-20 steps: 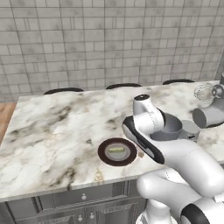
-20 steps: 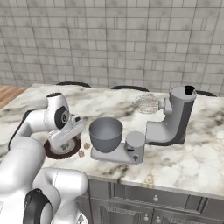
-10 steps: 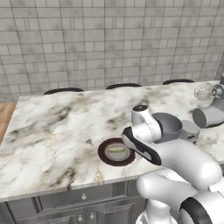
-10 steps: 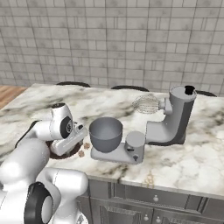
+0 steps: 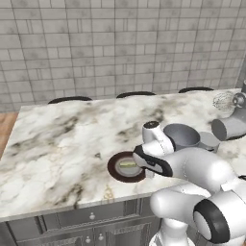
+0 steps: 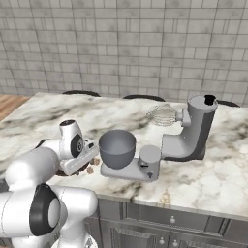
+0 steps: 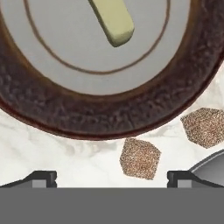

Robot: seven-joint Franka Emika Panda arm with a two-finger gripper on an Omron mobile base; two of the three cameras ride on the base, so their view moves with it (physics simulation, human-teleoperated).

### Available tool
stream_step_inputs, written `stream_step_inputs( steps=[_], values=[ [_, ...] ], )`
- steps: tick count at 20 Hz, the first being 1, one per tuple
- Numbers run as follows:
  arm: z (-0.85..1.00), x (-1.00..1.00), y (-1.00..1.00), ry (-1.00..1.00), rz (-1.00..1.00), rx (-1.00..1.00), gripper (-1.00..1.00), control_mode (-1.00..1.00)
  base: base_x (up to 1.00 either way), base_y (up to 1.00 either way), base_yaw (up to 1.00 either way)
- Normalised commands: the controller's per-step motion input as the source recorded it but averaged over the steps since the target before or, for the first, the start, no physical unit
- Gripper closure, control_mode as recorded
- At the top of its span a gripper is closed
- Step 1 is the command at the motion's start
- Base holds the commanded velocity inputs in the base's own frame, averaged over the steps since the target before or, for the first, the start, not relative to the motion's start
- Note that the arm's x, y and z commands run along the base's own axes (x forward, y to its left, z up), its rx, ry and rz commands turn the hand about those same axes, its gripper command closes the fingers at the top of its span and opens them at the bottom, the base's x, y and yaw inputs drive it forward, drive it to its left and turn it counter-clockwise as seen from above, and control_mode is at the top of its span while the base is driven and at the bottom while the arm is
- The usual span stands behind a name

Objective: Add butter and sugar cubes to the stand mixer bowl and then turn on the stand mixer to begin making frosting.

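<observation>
So you've got the gripper (image 7: 112, 177) sitting low over the marble counter (image 5: 57, 144) with its jaws spread wide apart, nothing between them. In the hand view one fingertip sits at each bottom corner, and one of the sugar cubes (image 7: 140, 158) lies on the bare counter right between them, just off the plate's rim. The other cube (image 7: 204, 127) is a little further over, near the edge of the mixer's base. From the right base view you can see both as small brown specks (image 6: 93, 165) tucked between the arm's hand and the stand mixer (image 6: 189, 133).

The butter (image 7: 113, 19) is lying on the pale centre of the dark brown plate (image 7: 39, 109), well inside the rim. From the left base view the butter (image 5: 128, 164) shows as a pale strip on that plate (image 5: 117, 172), with your arm's wrist partly covering the plate's right side.

The stand mixer bowl (image 6: 116, 147) sits on the mixer's flat base just right of the cubes, so it's close. The mixer head is tilted back with the whisk (image 6: 162, 115) hanging out in the air, to the right of the bowl and behind it.

What's crowding you: plate rim on one side of the cubes, mixer base on the other. A tiled wall (image 5: 120, 43) runs behind the counter.
</observation>
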Motion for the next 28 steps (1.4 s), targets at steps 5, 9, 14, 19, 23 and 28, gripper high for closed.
stream_step_inputs(
  steps=[5, 9, 14, 19, 23, 28],
  values=[
    [-0.04, 0.22, -0.03, 0.0, -0.03, 0.0, -1.0, -1.0, 0.0, 0.0, 0.0],
    [-0.09, 0.22, -0.12, 0.0, -0.03, 0.0, -1.0, -1.0, 0.0, 0.0, 0.0],
    [-0.17, 0.18, -0.23, 0.01, 0.0, 0.0, -1.0, -1.0, 0.0, 0.0, 0.0],
    [-0.14, 0.05, -0.2, 0.07, 0.0, 0.0, -1.0, -1.0, 0.0, 0.0, 0.0],
    [-0.25, 0.0, -0.18, 0.31, -0.03, 0.09, -1.0, -1.0, 0.0, 0.0, 0.0],
    [-0.33, 0.11, -0.11, 0.33, -0.06, 0.15, -1.0, -1.0, 0.0, 0.0, 0.0]
  ],
)
